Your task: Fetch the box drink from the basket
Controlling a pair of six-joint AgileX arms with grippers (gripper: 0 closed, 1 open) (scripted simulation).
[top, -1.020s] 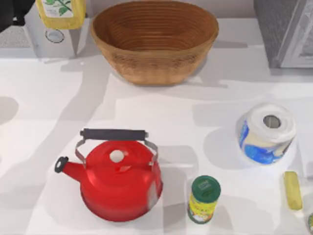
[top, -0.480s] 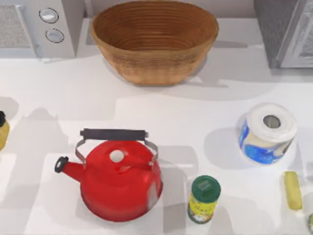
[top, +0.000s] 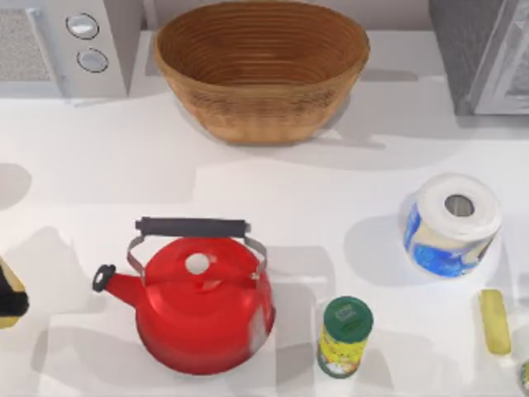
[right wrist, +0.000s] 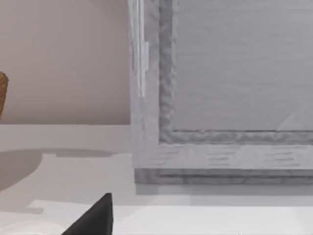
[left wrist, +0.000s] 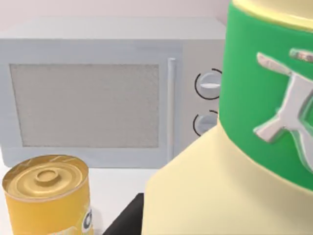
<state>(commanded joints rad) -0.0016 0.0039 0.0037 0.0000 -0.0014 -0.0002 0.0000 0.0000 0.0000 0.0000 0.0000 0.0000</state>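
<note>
Left wrist view has the box drink (left wrist: 230, 147) close against the lens, green band uppermost. The left gripper (top: 7, 299) presumably carries it, though whether its fingers clamp the carton cannot be told. From above, gripper and carton sit at the table's left edge, well apart from the basket (top: 261, 99), suggesting the fetch is nearly done. One basket, one red kettle (top: 198, 306), one microwave (left wrist: 98, 93), one gold-lidded can (left wrist: 49, 196) beside the carton.

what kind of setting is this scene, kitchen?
Most likely a rendered kitchen counter. A microwave stands at the back left of the white table, a red kettle sits near the front, and a wicker basket and a paper towel roll share the surface.
</note>
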